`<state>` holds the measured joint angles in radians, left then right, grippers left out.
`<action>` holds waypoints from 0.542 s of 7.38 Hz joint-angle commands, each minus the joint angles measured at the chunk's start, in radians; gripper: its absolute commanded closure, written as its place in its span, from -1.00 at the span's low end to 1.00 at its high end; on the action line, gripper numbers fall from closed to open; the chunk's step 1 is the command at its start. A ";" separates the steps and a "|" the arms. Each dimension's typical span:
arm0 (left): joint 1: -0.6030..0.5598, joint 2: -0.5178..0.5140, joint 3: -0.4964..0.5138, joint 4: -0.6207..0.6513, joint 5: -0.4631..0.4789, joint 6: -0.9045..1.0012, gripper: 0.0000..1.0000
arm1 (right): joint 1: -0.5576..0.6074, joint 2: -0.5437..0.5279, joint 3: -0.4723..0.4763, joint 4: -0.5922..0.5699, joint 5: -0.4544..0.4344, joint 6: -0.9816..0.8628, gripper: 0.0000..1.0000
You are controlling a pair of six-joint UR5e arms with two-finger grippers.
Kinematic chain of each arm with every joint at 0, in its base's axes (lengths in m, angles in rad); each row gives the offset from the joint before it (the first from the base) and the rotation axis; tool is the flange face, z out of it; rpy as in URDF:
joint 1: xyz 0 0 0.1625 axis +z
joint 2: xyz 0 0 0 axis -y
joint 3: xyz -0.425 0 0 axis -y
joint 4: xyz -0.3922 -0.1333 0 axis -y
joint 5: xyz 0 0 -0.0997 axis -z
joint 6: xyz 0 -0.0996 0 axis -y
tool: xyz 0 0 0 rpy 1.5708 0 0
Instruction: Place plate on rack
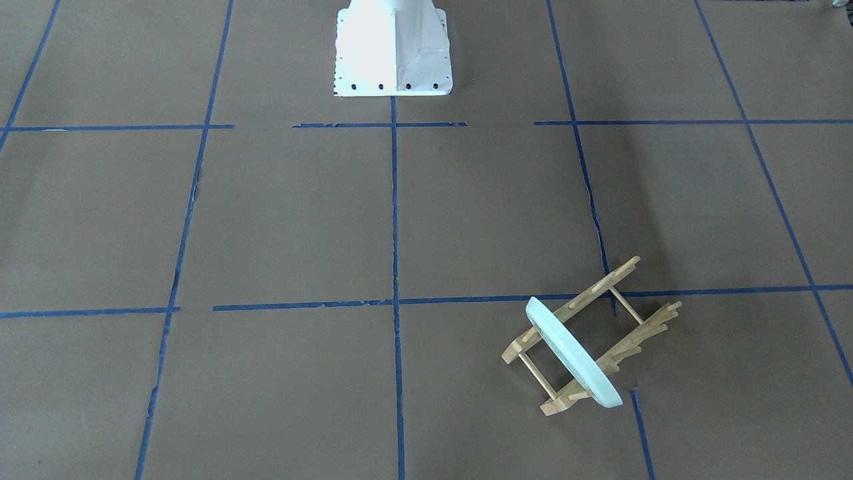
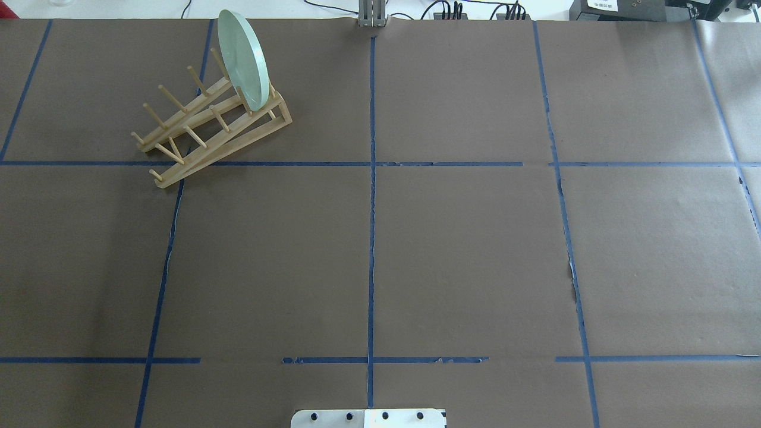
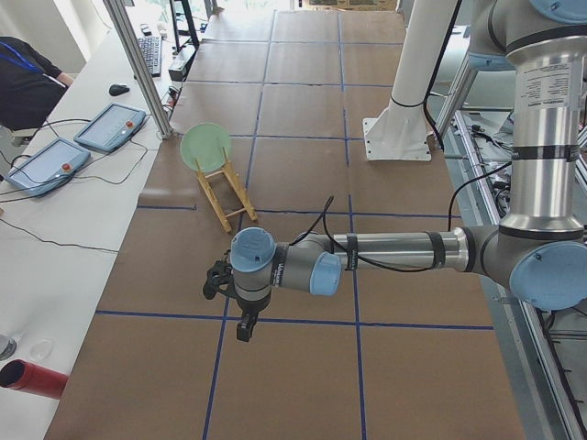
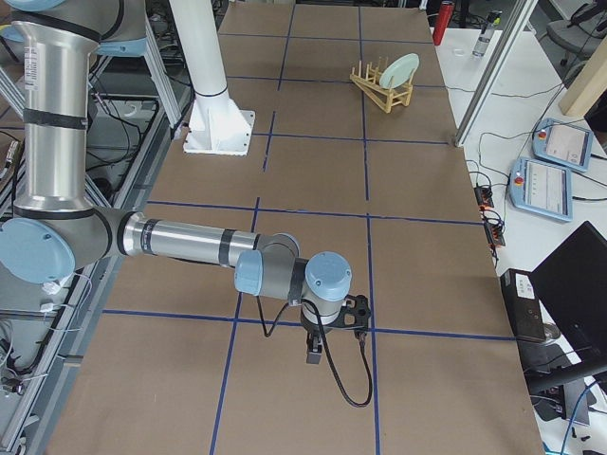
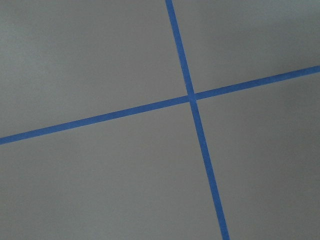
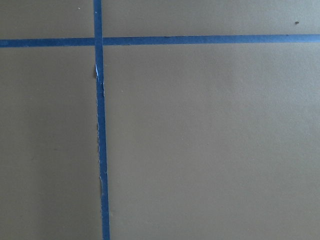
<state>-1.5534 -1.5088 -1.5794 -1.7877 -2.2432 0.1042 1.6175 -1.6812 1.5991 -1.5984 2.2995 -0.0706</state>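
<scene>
The pale mint-green plate [image 2: 241,59] stands on edge between the pegs at one end of the small wooden rack [image 2: 226,139], at the far left of the table. It also shows in the front-facing view, plate [image 1: 573,353] on rack [image 1: 603,283], and in the left side view [image 3: 205,147]. My left gripper [image 3: 244,325] hangs low over the table, well short of the rack; I cannot tell if it is open. My right gripper [image 4: 316,351] hangs over the other end of the table, far from the rack [image 4: 375,90]; its state cannot be told. Both wrist views show only brown paper and blue tape.
The white robot base [image 1: 393,53] stands at the table's near middle. A side bench holds teach pendants [image 3: 110,126], a red cylinder [image 3: 32,378] and a metal post [image 3: 138,64]. A person [image 3: 27,82] sits beyond it.
</scene>
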 commanded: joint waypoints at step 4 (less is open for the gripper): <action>0.001 -0.005 -0.020 -0.002 0.122 0.000 -1.00 | -0.001 0.000 -0.001 0.000 0.000 0.000 -1.00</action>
<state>-1.5526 -1.5138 -1.5938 -1.7901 -2.1212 0.1038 1.6174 -1.6813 1.5986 -1.5984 2.2994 -0.0705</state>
